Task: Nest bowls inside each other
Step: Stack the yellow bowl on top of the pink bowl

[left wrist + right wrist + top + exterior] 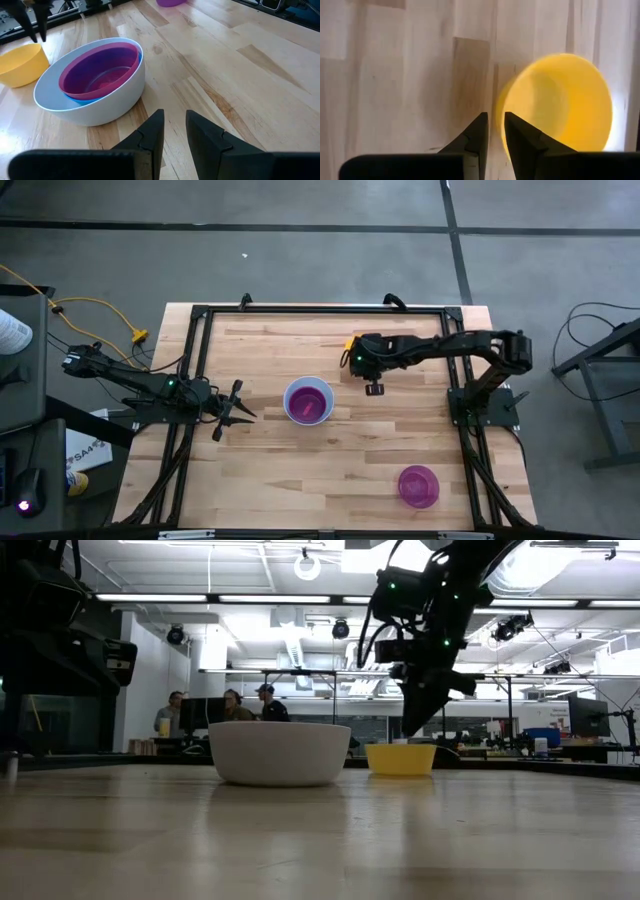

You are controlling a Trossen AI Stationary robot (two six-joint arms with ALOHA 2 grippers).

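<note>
A white bowl stands on its base at the table's middle, with a blue bowl and a purple-pink bowl nested in it. A yellow bowl stands farther back, mostly hidden under my right arm in the high view. A magenta-purple bowl sits alone near the front right. My right gripper hangs pointing down just above the yellow bowl's rim, at its side toward the white bowl, narrowly open and holding nothing. My left gripper waits left of the white bowl, narrowly open and holding nothing.
A black frame rail runs round the tabletop's edges. Bare wood lies between the white bowl and the magenta-purple bowl and across the near left. People sit at desks in the room beyond the table.
</note>
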